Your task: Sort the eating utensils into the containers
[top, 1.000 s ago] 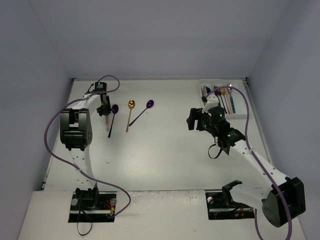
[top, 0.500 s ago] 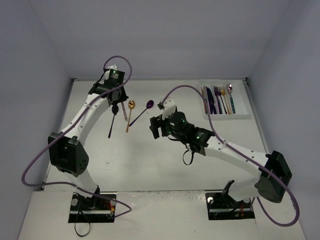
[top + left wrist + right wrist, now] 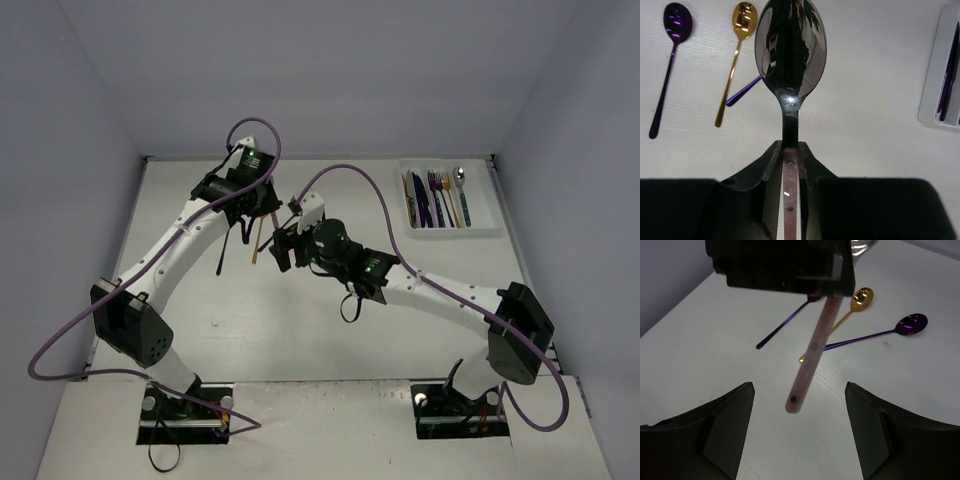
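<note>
A matte white table (image 3: pixel 330 340) fills the floor of a bare booth with pale grey-lilac walls (image 3: pixel 330 70). A shallow white tray (image 3: pixel 452 232) sits in the table's far right corner. Sorted utensils (image 3: pixel 437 200) lie in it side by side, their long axes running along its compartments. Well to the left of the tray, the left gripper (image 3: pixel 790 150) holds a pink-handled spoon (image 3: pixel 790 55) up off the table, its fingers pressed together on the handle just behind the neck. The spoon's long axis runs in line with the fingers, and its mirror-bright bowl points straight away from the wrist. Further left of the tray, a gold spoon (image 3: pixel 732 67) and a purple spoon (image 3: pixel 665 75) lie flat on the table with their bowls toward the back wall. A second purple spoon (image 3: pixel 867 336) lies aslant nearer the tray, its handle ending just beside the gold one's. The left wrist view shows the grip and the bowl but cuts off the handle. The right wrist view shows the rest: the riveted pink handle slopes down from the left gripper's dark body, its free end hanging above the table. The right gripper (image 3: pixel 799 387) has its jaws spread wide and holds nothing. The handle's end appears between them, though the depth cannot be judged. Only the overhead view shows the whole tray.
</note>
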Action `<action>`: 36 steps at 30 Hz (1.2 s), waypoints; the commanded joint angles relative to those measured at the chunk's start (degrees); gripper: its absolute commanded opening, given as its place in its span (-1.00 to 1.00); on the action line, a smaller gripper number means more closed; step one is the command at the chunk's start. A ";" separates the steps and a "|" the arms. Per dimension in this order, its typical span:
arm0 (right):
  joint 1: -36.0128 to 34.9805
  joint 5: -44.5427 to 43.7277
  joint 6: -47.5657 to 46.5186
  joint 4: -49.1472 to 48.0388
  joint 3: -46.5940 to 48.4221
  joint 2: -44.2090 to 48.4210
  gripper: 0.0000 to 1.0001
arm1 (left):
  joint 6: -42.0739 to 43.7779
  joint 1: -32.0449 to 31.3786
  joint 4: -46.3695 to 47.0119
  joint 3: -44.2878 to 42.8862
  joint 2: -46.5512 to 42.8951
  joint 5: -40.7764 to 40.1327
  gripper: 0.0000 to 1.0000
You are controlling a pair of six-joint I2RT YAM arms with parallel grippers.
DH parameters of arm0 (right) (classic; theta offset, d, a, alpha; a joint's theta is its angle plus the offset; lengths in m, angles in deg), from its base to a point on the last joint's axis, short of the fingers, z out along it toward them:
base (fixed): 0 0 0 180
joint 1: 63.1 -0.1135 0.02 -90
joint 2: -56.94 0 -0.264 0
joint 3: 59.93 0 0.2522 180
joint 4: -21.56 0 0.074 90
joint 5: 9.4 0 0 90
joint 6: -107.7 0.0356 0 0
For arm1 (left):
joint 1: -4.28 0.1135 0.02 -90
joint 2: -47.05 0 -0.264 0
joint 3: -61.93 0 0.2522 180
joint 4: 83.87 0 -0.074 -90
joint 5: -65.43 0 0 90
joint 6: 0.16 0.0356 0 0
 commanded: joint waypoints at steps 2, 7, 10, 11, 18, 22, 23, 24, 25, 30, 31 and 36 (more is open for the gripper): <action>0.75 3.25 3.12 -7.74 4.76 -1.59 0.36 | -2.97 -1.84 2.06 0.03 -4.82 0.15 -1.00; 2.62 3.00 5.18 -8.59 3.95 -2.03 0.11 | -3.63 -2.80 3.70 1.15 -6.16 0.38 -1.00; 3.20 2.98 5.71 -9.22 3.24 -1.80 -0.10 | -3.82 -2.99 4.57 1.99 -6.80 0.85 -1.00; 3.36 2.91 5.94 -9.60 2.86 -1.50 -0.22 | -3.90 -3.00 5.02 2.16 -7.03 0.86 -1.00; 5.30 4.56 8.22 -10.81 1.48 -1.35 -0.38 | -4.18 -3.24 8.35 4.47 -8.64 2.32 -1.00; 6.12 7.18 9.07 -11.48 1.14 -1.26 -0.37 | -3.93 -3.25 11.47 6.56 -10.10 3.10 -1.00; 6.36 7.60 9.48 -11.70 1.01 -1.16 -0.36 | -3.98 -3.25 12.44 7.16 -10.55 3.32 -1.00; 6.90 8.41 10.22 -11.84 0.61 -1.16 -0.35 | -3.98 -3.25 13.72 7.57 -11.02 3.53 -1.00; 7.40 9.12 10.68 -12.19 0.18 -1.11 -0.33 | -3.89 -3.25 14.42 8.13 -11.32 3.72 -1.00; 9.17 11.22 12.81 -13.86 -1.87 -0.51 -0.31 | -3.35 -3.25 18.25 10.58 -13.18 3.96 -1.00; 9.30 11.47 12.94 -14.11 -2.24 -0.39 -0.31 | -3.29 -3.25 19.23 11.32 -13.61 4.09 -1.00; 9.50 12.82 13.31 -15.37 -3.18 0.16 -0.45 | -3.37 -3.16 21.96 13.12 -14.75 4.71 -1.00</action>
